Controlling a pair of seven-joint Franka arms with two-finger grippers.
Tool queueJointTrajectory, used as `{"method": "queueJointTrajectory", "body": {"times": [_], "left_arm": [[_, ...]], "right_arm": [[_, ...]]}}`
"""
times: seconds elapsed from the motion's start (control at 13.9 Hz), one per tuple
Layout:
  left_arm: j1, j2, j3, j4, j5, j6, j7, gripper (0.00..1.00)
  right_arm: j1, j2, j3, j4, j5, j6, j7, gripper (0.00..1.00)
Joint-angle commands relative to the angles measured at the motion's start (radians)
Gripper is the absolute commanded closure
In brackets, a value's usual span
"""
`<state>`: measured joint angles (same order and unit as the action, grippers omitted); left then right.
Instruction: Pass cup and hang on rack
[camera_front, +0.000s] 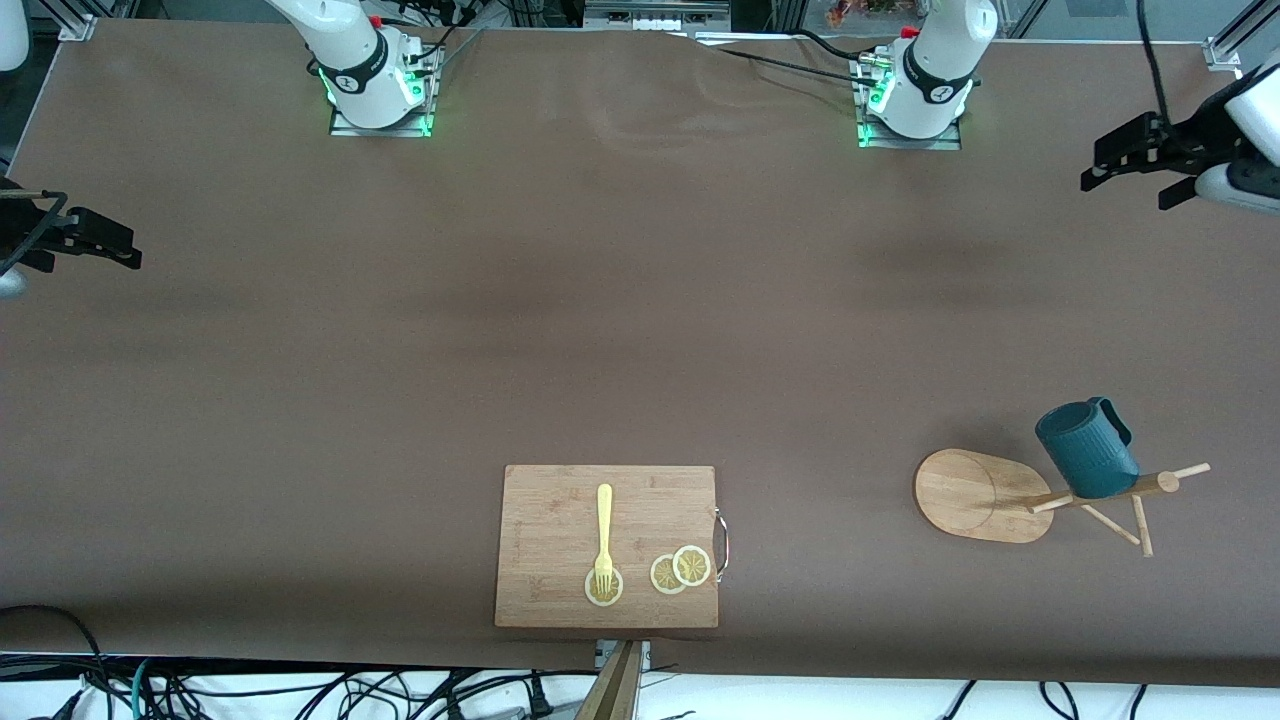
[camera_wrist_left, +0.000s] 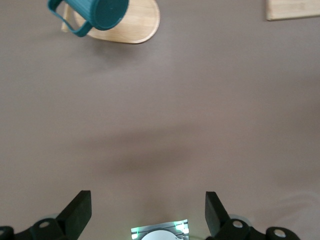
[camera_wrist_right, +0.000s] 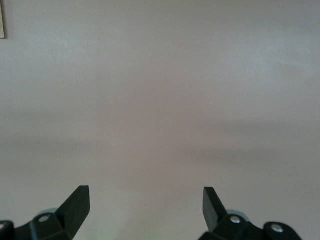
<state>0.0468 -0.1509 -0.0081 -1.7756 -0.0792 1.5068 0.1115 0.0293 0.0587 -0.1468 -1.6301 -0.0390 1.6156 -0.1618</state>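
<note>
Two white Franka arms wait, drawn back to either end of the table. The left arm's black two-finger gripper (camera_front: 1135, 165) hangs in the air above the table's edge at its own end, fingers (camera_wrist_left: 75, 212) spread wide. The right arm's black two-finger gripper (camera_front: 100, 240) hovers likewise at its end, fingers (camera_wrist_right: 75, 205) parted.

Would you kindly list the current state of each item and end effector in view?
Dark teal ribbed cup: hung on a peg, nothing gripping it.
Light bamboo rack: standing on its oval base, carrying the cup.
Yellow fork: lying flat on the wooden cutting board, tines on a lemon slice.
Left end effector: open, empty, waiting.
Right end effector: open, empty, waiting.
</note>
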Motion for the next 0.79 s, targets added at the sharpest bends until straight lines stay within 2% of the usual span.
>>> {"method": "queueJointTrajectory", "body": {"times": [0.0,0.22,0.36,0.5,0.72], "left_arm": [[-0.035,0.063,-0.018,0.097,0.062,-0.031,-0.128,0.00],[-0.038,0.105,-0.021,0.154,0.062,-0.042,-0.180,0.00],[-0.036,0.100,-0.033,0.153,0.061,-0.042,-0.235,0.00],[-0.036,0.099,-0.035,0.154,0.052,-0.040,-0.259,0.00],[-0.036,0.102,-0.033,0.162,0.049,-0.033,-0.260,0.00]], "right_arm": [[-0.003,-0.033,0.004,0.010,0.007,-0.031,0.027,0.00],[-0.006,-0.031,-0.040,0.006,0.079,-0.036,0.031,0.00],[-0.005,-0.031,-0.039,0.007,0.077,-0.037,0.042,0.00],[-0.005,-0.031,-0.039,0.012,0.076,-0.071,0.134,0.00],[-0.005,-0.030,-0.034,0.013,0.068,-0.065,0.130,0.00]]}}
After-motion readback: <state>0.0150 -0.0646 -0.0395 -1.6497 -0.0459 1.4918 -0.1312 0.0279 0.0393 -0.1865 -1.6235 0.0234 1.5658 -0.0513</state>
